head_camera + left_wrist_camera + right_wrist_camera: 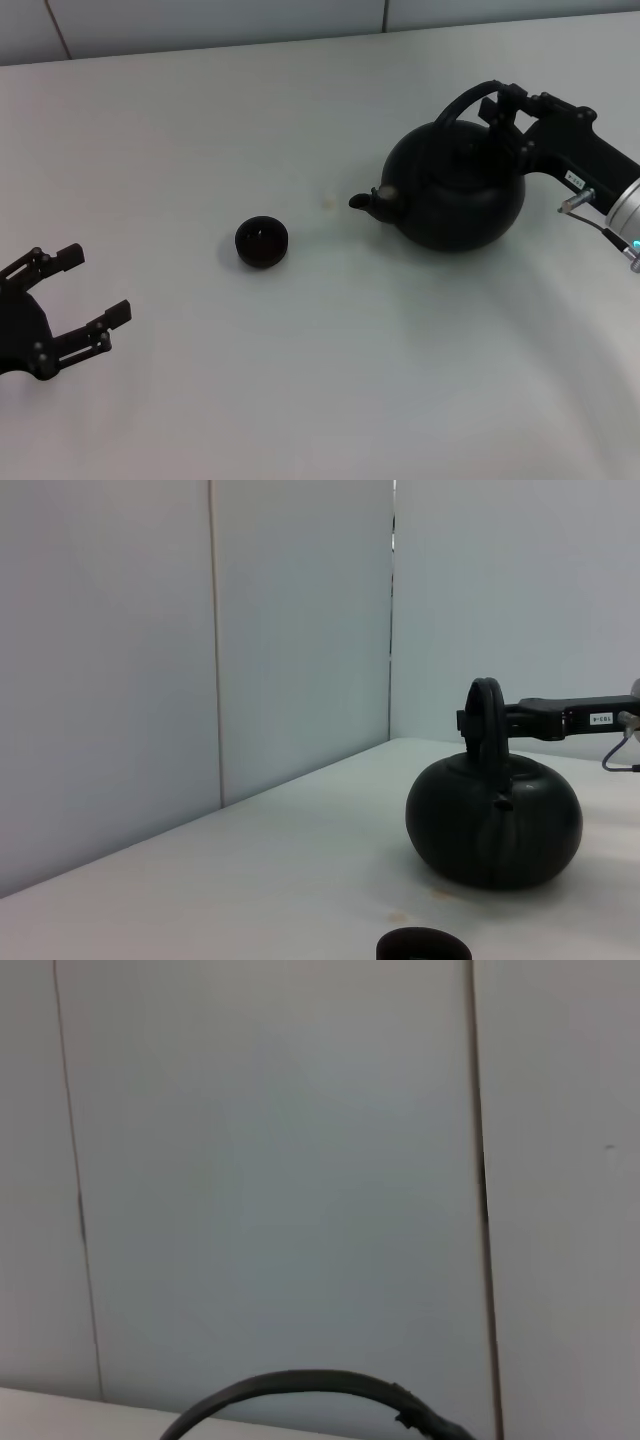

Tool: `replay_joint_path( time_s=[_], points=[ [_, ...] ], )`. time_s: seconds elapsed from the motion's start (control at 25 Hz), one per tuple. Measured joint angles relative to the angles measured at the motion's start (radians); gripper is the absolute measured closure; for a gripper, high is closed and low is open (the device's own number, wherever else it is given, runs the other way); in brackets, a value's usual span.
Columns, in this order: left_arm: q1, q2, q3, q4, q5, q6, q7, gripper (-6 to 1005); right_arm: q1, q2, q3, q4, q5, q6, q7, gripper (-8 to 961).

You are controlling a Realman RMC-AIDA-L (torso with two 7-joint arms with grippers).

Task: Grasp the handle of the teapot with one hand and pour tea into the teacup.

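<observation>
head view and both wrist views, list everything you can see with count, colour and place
teapot: one, matte black, on the table's right side, spout toward the teacup
handle: one, black arched hoop, upright over the teapot's top
teacup: one, dark brown-black, near the table's middle, left of the spout and apart from it
stain: one small, faint yellowish, on the table between teacup and spout
table: one, white, under everything
wall panels: pale grey with vertical seams, behind the table
left tool: one, black, open, at the table's left edge, holding nothing
right tool: one, black, at the handle's top on the right; its jaws are around the handle; the grip cannot be told
</observation>
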Motion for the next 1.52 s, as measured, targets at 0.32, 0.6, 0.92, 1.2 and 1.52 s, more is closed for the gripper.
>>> replay_joint_path(
  time_s=[0.32,0.6,0.92,1.2,1.52],
  points=[
    [0.0,0.0,-0.004,0.001,-0.001,0.0,-0.002,138,-0.008,0.001,0.024,0.002,0.001,-0.021,0.0,465],
    [-0.001,0.0,0.002,0.0,-0.002,0.001,-0.002,138,-0.034,0.0,0.026,0.001,0.002,-0.056,0.0,267],
    [-0.004,0.0,0.004,-0.004,0.005,0.001,-0.001,138,-0.178,-0.001,0.074,0.002,0.002,-0.216,0.0,188],
    [-0.009,0.0,0.004,-0.005,0.006,0.002,0.0,138,-0.216,-0.004,0.099,0.01,-0.001,-0.263,0.007,188],
    [-0.022,0.007,0.044,-0.005,0.008,0.009,-0.001,138,-0.206,-0.09,0.082,-0.145,-0.301,-0.458,0.212,187]
  ],
)
